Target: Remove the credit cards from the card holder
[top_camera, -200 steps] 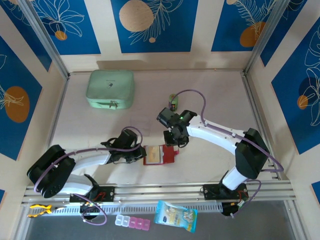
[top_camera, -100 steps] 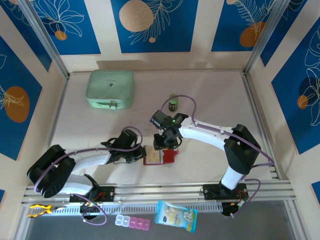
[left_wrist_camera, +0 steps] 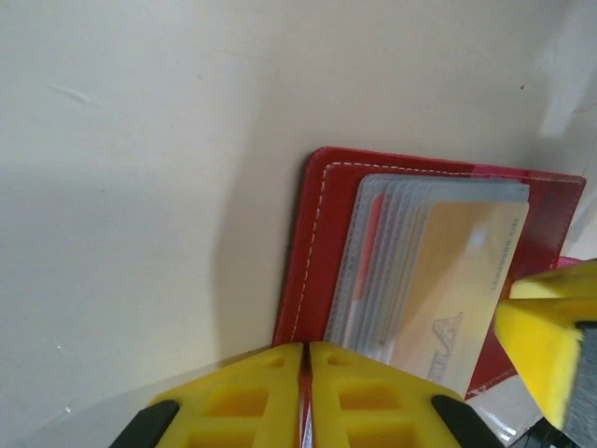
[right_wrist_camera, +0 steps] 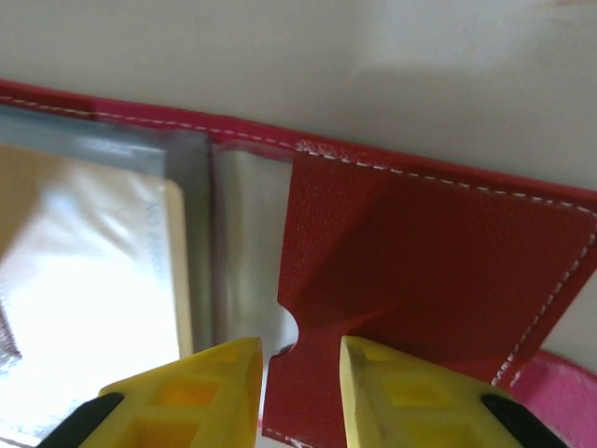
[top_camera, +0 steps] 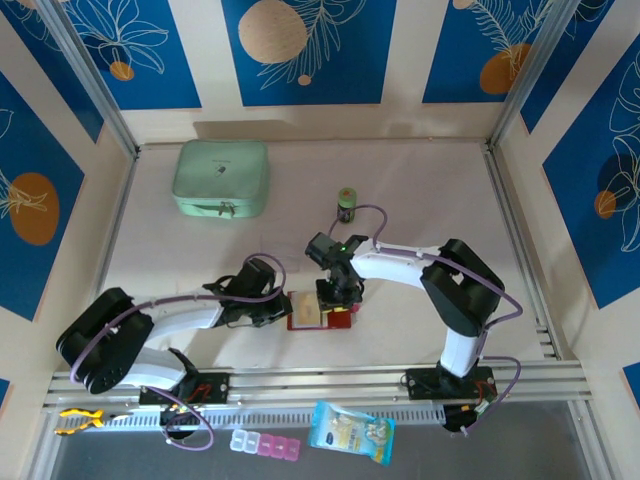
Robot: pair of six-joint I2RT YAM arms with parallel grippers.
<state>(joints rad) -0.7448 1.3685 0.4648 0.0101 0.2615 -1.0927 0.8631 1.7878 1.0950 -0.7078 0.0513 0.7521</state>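
The dark-red card holder (top_camera: pixel 322 312) lies open on the table between the two arms. My left gripper (top_camera: pixel 287 306) is shut on its left edge; in the left wrist view the yellow fingers (left_wrist_camera: pixel 252 392) pinch the card holder (left_wrist_camera: pixel 322 252) beside the clear sleeves. A tan-orange credit card (left_wrist_camera: pixel 457 289) sits in the top sleeve. My right gripper (top_camera: pixel 336 294) hangs low over the right half, open. In the right wrist view the right gripper (right_wrist_camera: pixel 300 373) straddles the notched edge of the red pocket (right_wrist_camera: pixel 420 261), with the sleeved credit card (right_wrist_camera: pixel 84 243) to the left.
A mint-green zip case (top_camera: pixel 221 178) stands at the back left and a small green bottle (top_camera: pixel 346 203) behind the right gripper. A pill box (top_camera: pixel 265 444) and a blue packet (top_camera: pixel 350 432) lie below the rail at the near edge.
The right arm has swung left and toward the near edge, coming down over the wallet's right half. The left arm has stayed put.
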